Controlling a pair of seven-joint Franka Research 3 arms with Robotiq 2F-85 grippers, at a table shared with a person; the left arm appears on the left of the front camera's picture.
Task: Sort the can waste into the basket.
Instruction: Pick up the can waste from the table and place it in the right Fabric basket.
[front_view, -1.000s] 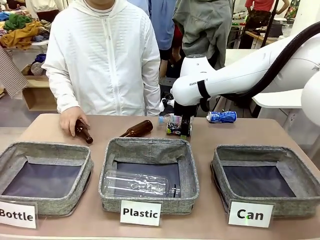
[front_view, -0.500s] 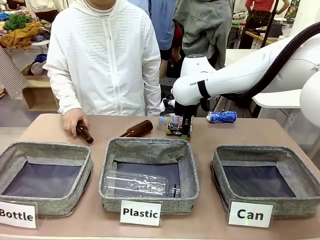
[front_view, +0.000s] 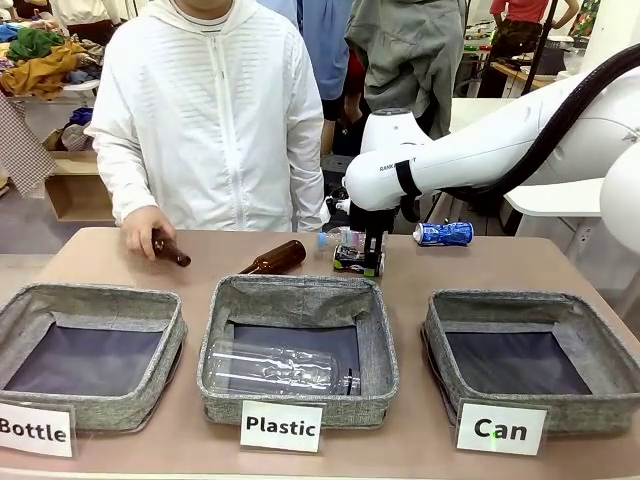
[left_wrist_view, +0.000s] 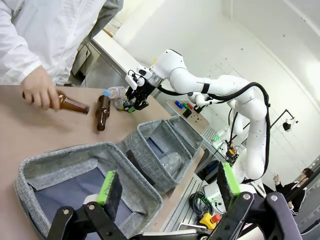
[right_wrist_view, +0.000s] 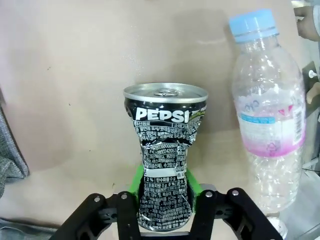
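A dented black can lies on its side on the table just behind the middle basket, and my right gripper is shut on its lower half, green pads pressed on both sides. From the front, that gripper comes down on the black can from the right arm. Farther right on the table lies the blue can. The "Can" basket sits at the front right with nothing in it. My left gripper is open off to the side of the leftmost basket.
A clear plastic bottle lies beside the black can. The "Plastic" basket holds a clear bottle. One brown bottle lies behind it. The person's hand holds another brown bottle behind the "Bottle" basket.
My right gripper has closed on the black can. The person's hand has picked the brown bottle up off the table and tilted it.
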